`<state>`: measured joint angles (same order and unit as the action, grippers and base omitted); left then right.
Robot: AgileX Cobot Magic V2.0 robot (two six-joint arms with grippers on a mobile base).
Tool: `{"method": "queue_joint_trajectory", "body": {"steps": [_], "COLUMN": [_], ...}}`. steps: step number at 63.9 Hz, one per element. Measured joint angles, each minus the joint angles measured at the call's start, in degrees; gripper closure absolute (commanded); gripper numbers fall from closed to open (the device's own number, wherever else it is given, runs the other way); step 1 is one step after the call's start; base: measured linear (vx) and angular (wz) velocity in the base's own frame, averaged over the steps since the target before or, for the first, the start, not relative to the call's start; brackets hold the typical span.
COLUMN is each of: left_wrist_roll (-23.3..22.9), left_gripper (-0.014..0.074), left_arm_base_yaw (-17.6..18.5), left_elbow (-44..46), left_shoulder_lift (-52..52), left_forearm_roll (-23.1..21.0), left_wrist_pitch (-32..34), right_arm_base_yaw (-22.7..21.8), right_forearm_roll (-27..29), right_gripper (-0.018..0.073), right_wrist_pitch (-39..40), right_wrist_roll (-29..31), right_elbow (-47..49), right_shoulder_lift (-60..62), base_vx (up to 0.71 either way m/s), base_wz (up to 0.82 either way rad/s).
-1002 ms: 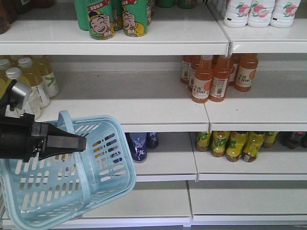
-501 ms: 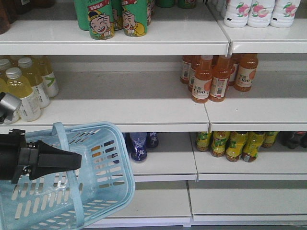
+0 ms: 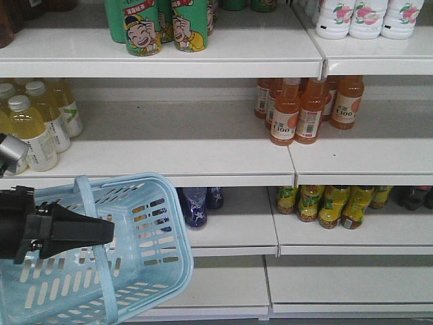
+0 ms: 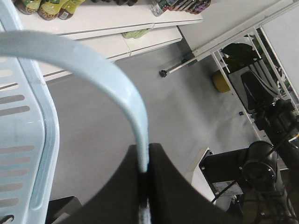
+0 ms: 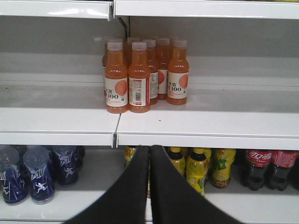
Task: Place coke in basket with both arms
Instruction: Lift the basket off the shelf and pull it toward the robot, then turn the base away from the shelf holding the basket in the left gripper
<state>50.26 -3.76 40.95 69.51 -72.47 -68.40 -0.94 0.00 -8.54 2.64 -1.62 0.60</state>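
The light blue slotted basket (image 3: 135, 271) hangs tilted at the lower left, in front of the shelves. My left gripper (image 3: 108, 230) is shut on its thin loop handle (image 4: 117, 79), which is pinched between the black fingers (image 4: 161, 177). Coke bottles (image 5: 255, 168), dark with red labels, stand at the right end of the lower shelf, and show at the far right edge (image 3: 414, 196) of the front view. My right gripper (image 5: 149, 149) is shut with nothing in it. It points at the lower shelf, left of the coke and apart from it.
Orange drink bottles (image 3: 298, 112) stand on the middle shelf, yellow tea bottles (image 5: 198, 170) beside the coke, dark blue bottles (image 3: 196, 206) to their left. Pale yellow bottles (image 3: 34, 128) sit at the far left. Green cans (image 3: 162, 24) and white bottles (image 3: 365, 17) are on the top shelf.
The basket has shifted a little and levelled out, with my left gripper moving with it. The pale yellow bottles behind are now uncovered.
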Motion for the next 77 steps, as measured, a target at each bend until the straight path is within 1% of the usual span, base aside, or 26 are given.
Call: {"method": "queue_joint_trajectory", "body": {"steps": [57, 77], "left_wrist_roll": [0.1, 0.1], "left_gripper": [0.0603, 0.0603], "left_arm_base_yaw": [0.0, 0.0], "left_elbow": [0.0, 0.0], "left_shoulder_lift": [0.0, 0.0], "left_forearm_roll": [0.0, 0.2], "left_wrist_pitch": [0.0, 0.0], "right_arm_base_yaw": [0.0, 0.0], "right_forearm_roll": [0.0, 0.0], "right_gripper": [0.0561, 0.0561], "right_wrist_pitch": [0.0, 0.0], "right_wrist_roll": [0.0, 0.0], "right_elbow": [0.0, 0.0], "right_shoulder_lift": [0.0, 0.0], "base_vx": [0.00, -0.01], "base_wz": [0.00, -0.15]}}
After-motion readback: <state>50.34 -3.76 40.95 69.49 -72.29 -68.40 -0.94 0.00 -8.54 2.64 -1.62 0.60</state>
